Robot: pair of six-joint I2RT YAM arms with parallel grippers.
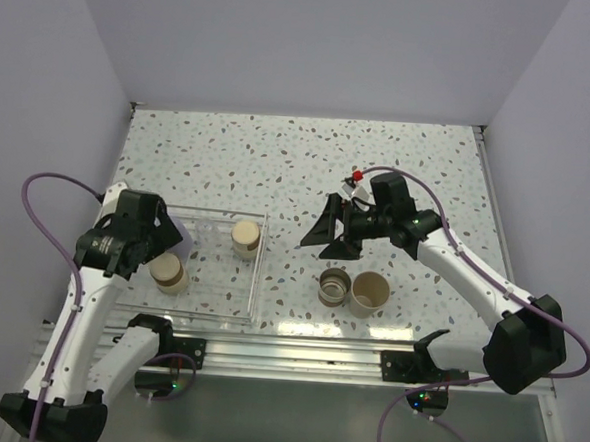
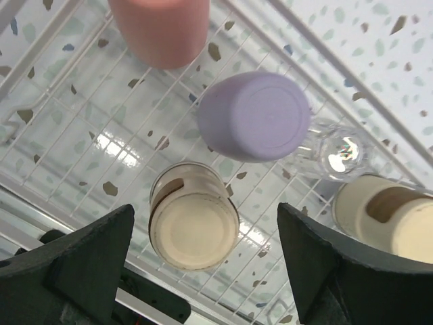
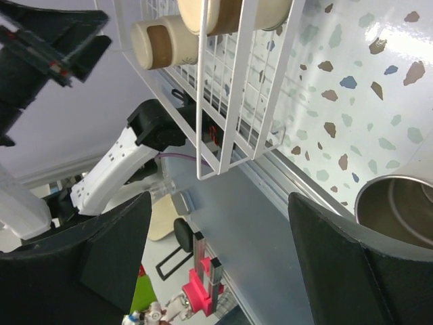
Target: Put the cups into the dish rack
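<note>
The left gripper [image 2: 203, 267] hangs over the white metal dish rack with a thin wire grid [image 1: 216, 286], jaws spread wide and empty above a cream tumbler with a brown band [image 2: 194, 227]. Also in the rack are a coral red tumbler [image 2: 162, 30], a lavender tumbler [image 2: 254, 115], a clear tumbler [image 2: 342, 152] and a second cream banded tumbler [image 2: 389, 217]. Further right, the right gripper [image 1: 327, 238] is open and empty over the speckled table [image 1: 279, 160]. Near it, outside the rack, a metallic tumbler [image 1: 334, 287] stands mouth up just beside a cream-beige tumbler [image 1: 369, 293].

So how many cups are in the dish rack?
5. The left wrist view of the dish rack shows a coral cup at top, a lavender cup in the centre, a clear cup to its right, one banded cup bottom centre, and a second banded cup at the right edge. More may be hidden.
</note>
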